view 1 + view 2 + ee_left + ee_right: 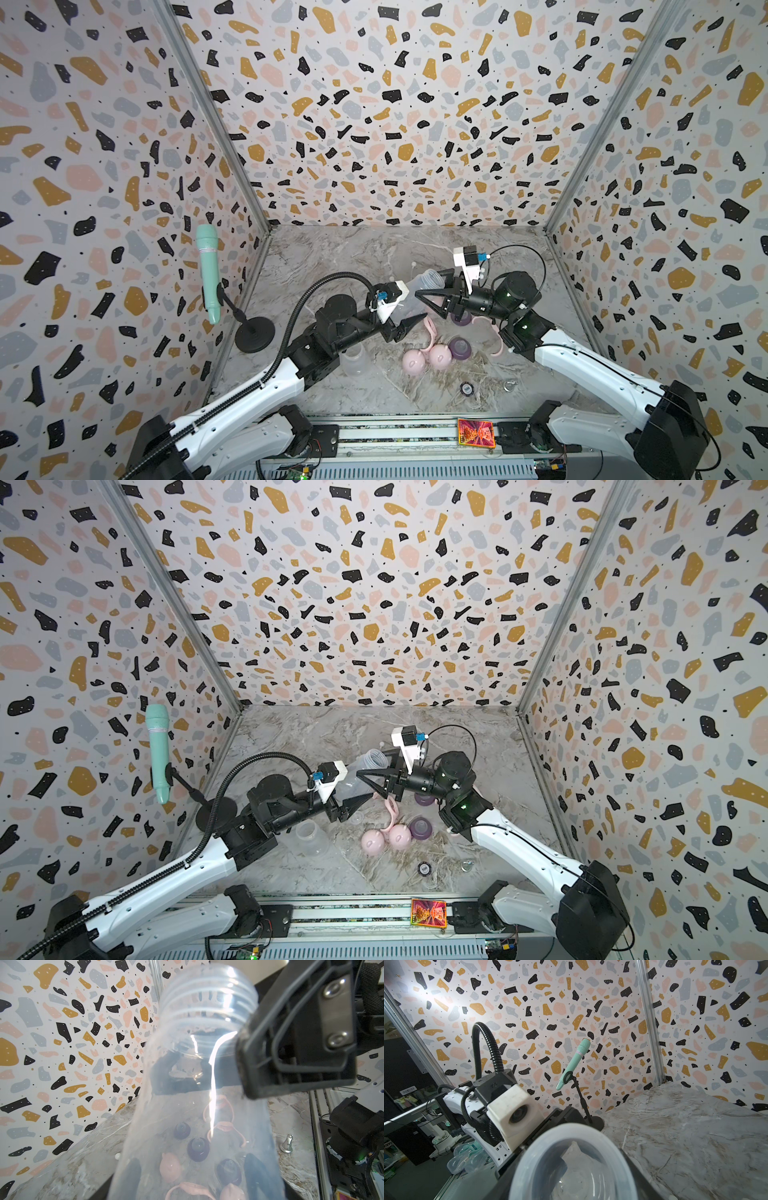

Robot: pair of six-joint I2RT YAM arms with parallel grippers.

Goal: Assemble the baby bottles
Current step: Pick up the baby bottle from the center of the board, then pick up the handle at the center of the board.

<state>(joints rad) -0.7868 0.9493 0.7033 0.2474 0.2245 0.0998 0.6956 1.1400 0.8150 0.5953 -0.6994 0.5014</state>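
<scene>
**Desk:** Where is the bottle on your screens?

**Me:** I have one clear bottle (pixel 197 1088) up off the marble table (pixel 332 257). It is tilted and sits well to the right of the mint-green microphone (pixel 208 274). It hangs between my two arms, with its threaded mouth pointing away from the microphone, toward my right arm.

**Desk:** Which arm has it?

**Me:** The left gripper does. The right gripper's jaws are opening around the bottle just below the threads, and in the left wrist view I see one of its fingers (pixel 291 1047) pressed against the plastic. The left gripper (pixel 415 306) is at the base end, the end nearer the microphone. Its fingers show as dark shapes through the plastic on either side. They pinch the bottle.

**Desk:** And the loose parts?

**Me:** They are all down on the table, on that same right-hand side of the microphone. A second clear bottle (pixel 309 837) sits closest to the microphone's round stand base (pixel 254 334), partly under my left arm. Farther from the microphone, two pink eared caps (pixel 413 362) lie side by side, with a pink handle ring (pixel 432 332) next to them. A purple collar (pixel 459 348) stands just past the caps. Farther out again, a second purple collar (pixel 461 319) shows below my right gripper, and another pink ring (pixel 498 348) lies by my right arm, the farthest from the microphone
</scene>
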